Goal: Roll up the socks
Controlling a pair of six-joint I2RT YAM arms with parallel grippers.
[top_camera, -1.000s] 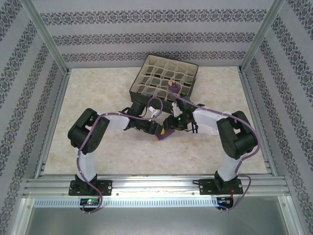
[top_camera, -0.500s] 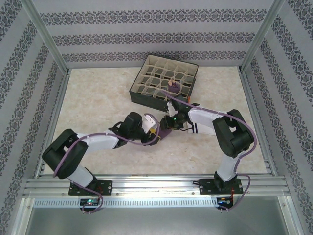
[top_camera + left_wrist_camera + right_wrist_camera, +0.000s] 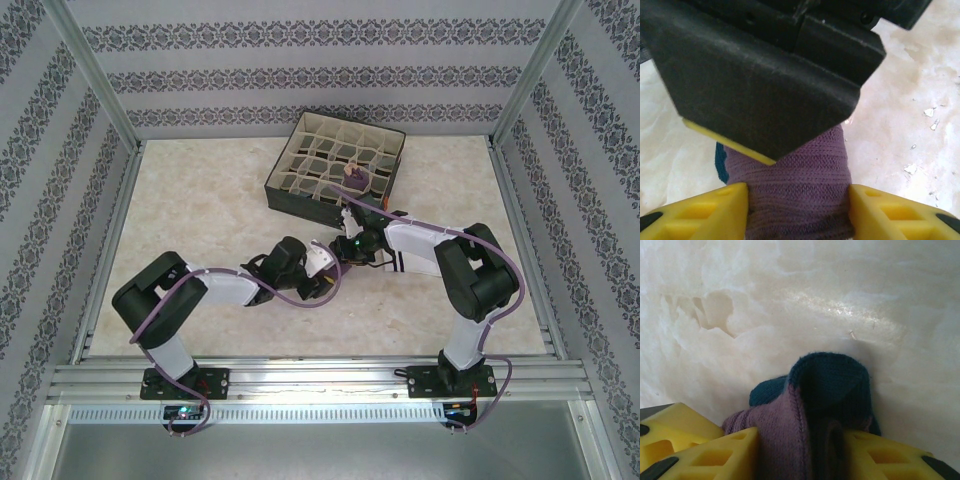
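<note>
black-white arms (image 3: 225,288), purple cables (image 3: 300,299) (yellow fingers (image 3: 700,212))

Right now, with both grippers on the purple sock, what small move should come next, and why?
Probably roll the left gripper to wind the purple sock while the right gripper holds: both clamp it, and its dark end sticks out unrolled.

Purple knit sock (image 3: 800,195), dark teal end, bunched between yellow fingers (image 3: 700,212).

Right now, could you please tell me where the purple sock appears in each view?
Top external: sock at centre, near side of the box.
Left wrist: bottom centre, in the left gripper.
Right wrist: bottom centre, in the right gripper, teal tip up.
Shared landmark: the marbled table.
</note>
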